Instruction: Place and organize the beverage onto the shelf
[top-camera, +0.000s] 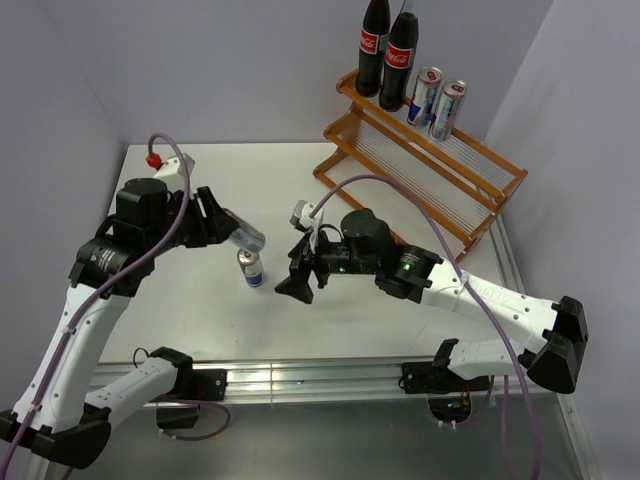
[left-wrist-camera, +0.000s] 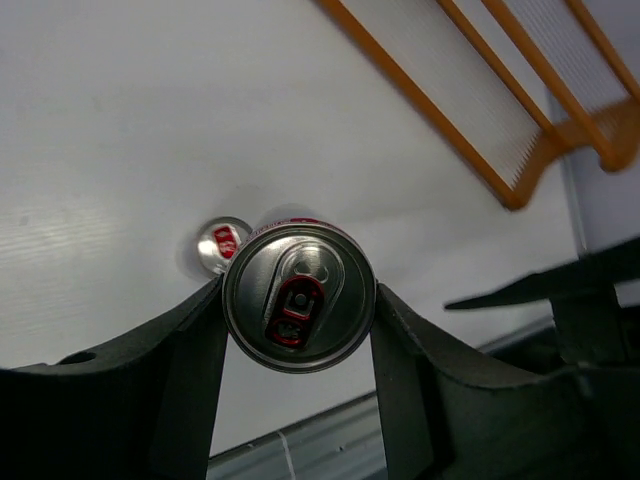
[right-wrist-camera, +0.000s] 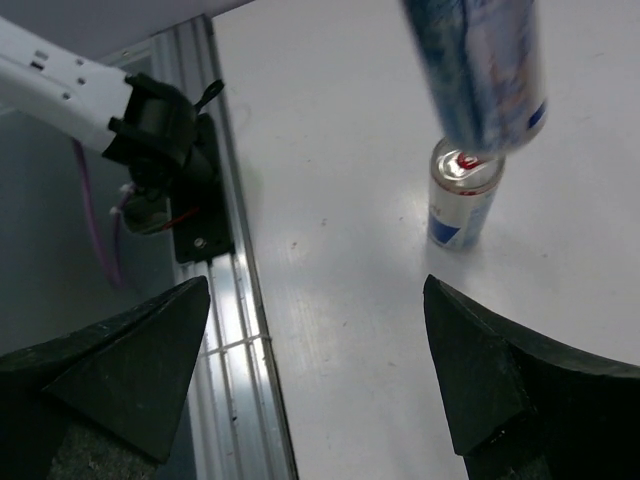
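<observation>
Silver-blue can (left-wrist-camera: 298, 312) clamped between the fingers (left-wrist-camera: 190, 370) of the left hand (top-camera: 232, 230), pads pressed on both sides of the body, red-tabbed top turned back toward the wrist. Lifted off the bench (top-camera: 200, 320) and tilted, lower end hanging just above a second can (top-camera: 251, 269). Second can upright on the bench, between the two hands, touched by neither. Right hand (right-wrist-camera: 318, 300) just to the right of it, high over the bench, fingers (right-wrist-camera: 130, 360) spread wide with nothing between them, pointed toward that standing can.

Farther back on the right, orange-brown shelf (top-camera: 430, 175) set at an angle toward the far corner, pale rods across both tiers. On the upper tier, at its left end, two dark bottles (top-camera: 373, 45) (top-camera: 399, 60) with red labels, upright, close together; touching or not, cannot tell. Just right of them on the same tier, two more cans (top-camera: 424, 95) (top-camera: 447, 108), upright, side by side.
</observation>
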